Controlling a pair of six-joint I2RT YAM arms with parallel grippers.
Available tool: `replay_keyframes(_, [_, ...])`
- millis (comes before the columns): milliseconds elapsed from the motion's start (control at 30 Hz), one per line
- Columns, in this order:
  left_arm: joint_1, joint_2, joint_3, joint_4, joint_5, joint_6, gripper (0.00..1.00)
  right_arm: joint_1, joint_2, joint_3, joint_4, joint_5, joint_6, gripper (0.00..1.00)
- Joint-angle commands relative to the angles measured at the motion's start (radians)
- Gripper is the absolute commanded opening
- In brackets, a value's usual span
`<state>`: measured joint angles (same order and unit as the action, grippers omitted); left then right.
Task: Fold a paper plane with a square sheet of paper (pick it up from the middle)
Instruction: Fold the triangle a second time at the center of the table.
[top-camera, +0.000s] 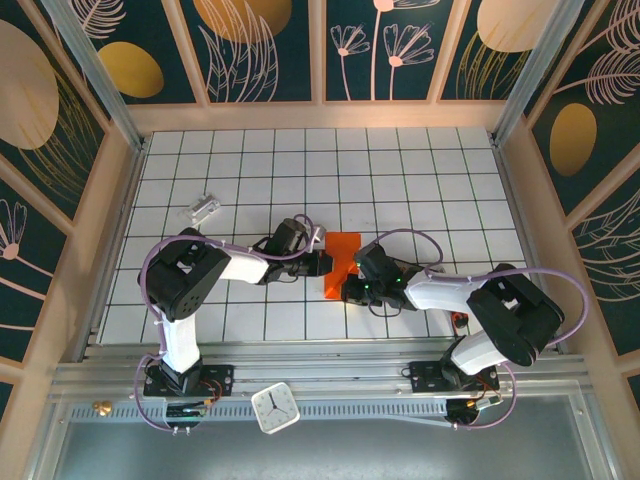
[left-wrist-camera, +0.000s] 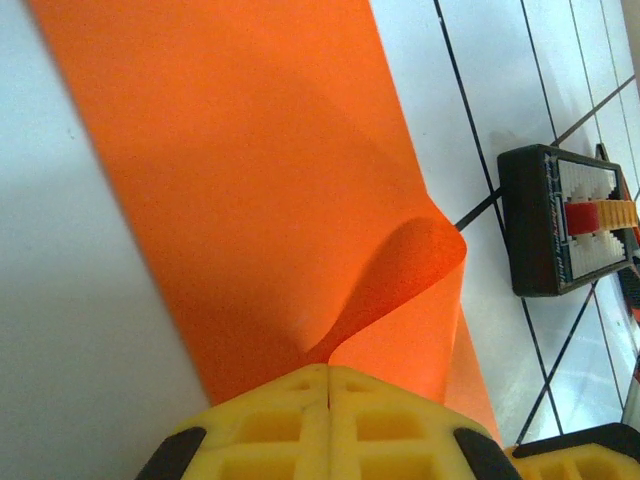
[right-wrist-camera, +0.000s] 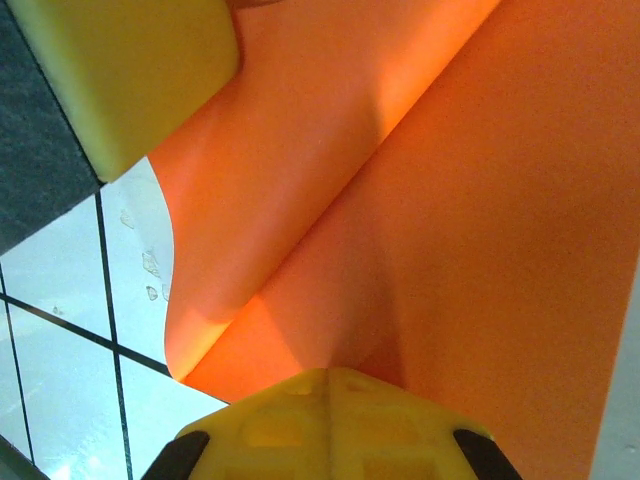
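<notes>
The orange square sheet of paper (top-camera: 343, 258) lies mid-table between both arms, folded over on itself. My left gripper (top-camera: 324, 263) reaches in from the left and my right gripper (top-camera: 352, 290) from the right. In the left wrist view the yellow fingers (left-wrist-camera: 290, 420) are shut, pinching the sheet (left-wrist-camera: 250, 180), and a flap curls up from the seam. In the right wrist view the gripper (right-wrist-camera: 330, 374) is likewise shut on the sheet (right-wrist-camera: 480, 220), which creases upward from the tips. The left arm's yellow finger (right-wrist-camera: 130, 70) shows at the top left there.
A small black box (left-wrist-camera: 565, 220) with red-orange bits, part of my right arm, shows beyond the sheet on the right of the left wrist view. A silvery-white block (top-camera: 205, 208) lies at the left back of the gridded table (top-camera: 400, 170). A white clock (top-camera: 273, 408) rests on the front rail.
</notes>
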<state>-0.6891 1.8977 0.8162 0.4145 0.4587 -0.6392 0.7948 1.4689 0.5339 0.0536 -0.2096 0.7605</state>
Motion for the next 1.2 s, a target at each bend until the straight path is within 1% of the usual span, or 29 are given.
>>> replay_keyframes(0, [0.001, 0.025, 0.024, -0.037, -0.032, 0.037, 0.0, 0.003, 0.037, -0.01, -0.095, 0.056, -0.02, 0.0])
replay_keyframes(300, [0.0, 0.043, 0.028, -0.023, 0.003, 0.038, 0.0, 0.004, 0.034, -0.014, -0.098, 0.059, -0.017, 0.0])
replay_keyframes(700, [0.0, 0.053, 0.013, -0.02, 0.011, 0.034, 0.0, 0.003, 0.036, -0.002, -0.109, 0.065, -0.024, 0.0])
replay_keyframes(1000, [0.001, 0.058, -0.016, -0.042, -0.033, 0.021, 0.0, 0.0, 0.014, 0.059, -0.119, 0.067, -0.043, 0.0])
replay_keyframes(1167, [0.001, 0.059, -0.026, -0.051, -0.049, 0.02, 0.0, 0.0, -0.037, 0.09, -0.08, 0.031, -0.032, 0.0])
